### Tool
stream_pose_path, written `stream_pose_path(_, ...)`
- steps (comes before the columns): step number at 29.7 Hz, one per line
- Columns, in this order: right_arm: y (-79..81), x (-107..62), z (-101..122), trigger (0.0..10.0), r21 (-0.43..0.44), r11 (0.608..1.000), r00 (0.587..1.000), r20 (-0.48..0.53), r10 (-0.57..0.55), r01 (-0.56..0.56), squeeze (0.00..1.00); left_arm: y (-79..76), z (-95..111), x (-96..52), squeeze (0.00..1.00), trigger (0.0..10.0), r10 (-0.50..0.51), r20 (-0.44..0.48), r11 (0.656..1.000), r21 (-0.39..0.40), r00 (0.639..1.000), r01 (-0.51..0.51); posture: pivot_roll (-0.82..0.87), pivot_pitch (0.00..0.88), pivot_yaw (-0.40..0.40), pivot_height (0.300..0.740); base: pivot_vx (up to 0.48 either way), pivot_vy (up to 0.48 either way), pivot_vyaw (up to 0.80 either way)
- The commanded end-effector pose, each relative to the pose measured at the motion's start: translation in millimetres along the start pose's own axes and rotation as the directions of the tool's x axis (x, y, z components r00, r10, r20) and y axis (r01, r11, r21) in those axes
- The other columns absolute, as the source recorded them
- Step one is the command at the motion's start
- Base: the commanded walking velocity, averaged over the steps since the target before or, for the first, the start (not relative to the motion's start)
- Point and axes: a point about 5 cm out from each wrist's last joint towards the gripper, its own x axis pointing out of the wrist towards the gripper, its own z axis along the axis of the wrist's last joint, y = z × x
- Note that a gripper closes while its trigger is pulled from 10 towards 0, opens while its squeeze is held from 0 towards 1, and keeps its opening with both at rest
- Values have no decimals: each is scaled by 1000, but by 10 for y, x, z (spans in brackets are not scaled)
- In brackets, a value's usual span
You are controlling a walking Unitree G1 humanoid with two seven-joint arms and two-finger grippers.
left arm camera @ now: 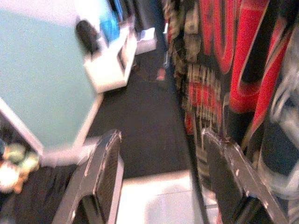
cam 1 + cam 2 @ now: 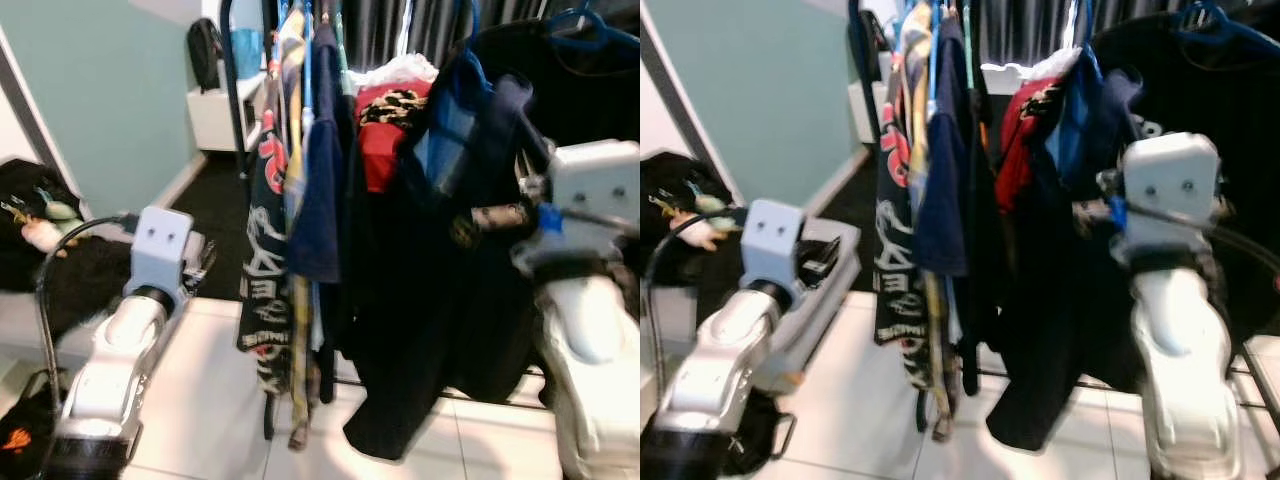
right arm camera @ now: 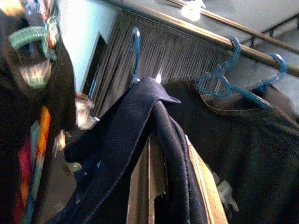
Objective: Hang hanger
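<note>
A clothes rack packed with hanging garments stands right in front of me. My right gripper is raised into the clothes at the rack's right side, shut on a navy garment that drapes over its fingers. The garment hangs on a blue hanger whose hook reaches up to the metal rail; I cannot tell whether it rests on the rail. Two more blue hangers carry dark clothes on that rail. My left gripper is open and empty, held low beside a black, red and white printed shirt.
A teal wall and a white shelf with a black bag lie to the left. Dark clothes and a plush toy are piled at far left. Underfoot is white tile floor, with dark carpet beyond.
</note>
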Motion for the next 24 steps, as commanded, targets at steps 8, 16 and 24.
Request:
stream_pose_path(8,100,-704,-327,10000,83,994,963,-254,94,-75,0,-262,-227,-114,0,10000,-164,-88,985,-73,983,157,-176,145,51,740,0,0,0)
stream_pose_path(16,-15,-1012,-448,10000,68,974,891,-395,225,-216,0,-276,-293,-208,0,10000,-178,-104,982,-79,978,170,-183,158,33,740,0,0,0)
stream_pose_path(24,-125,-1411,-335,10000,229,782,620,-499,606,-580,0,-120,-308,-137,0,10000,-170,-110,985,-40,979,167,-228,178,40,740,0,0,0)
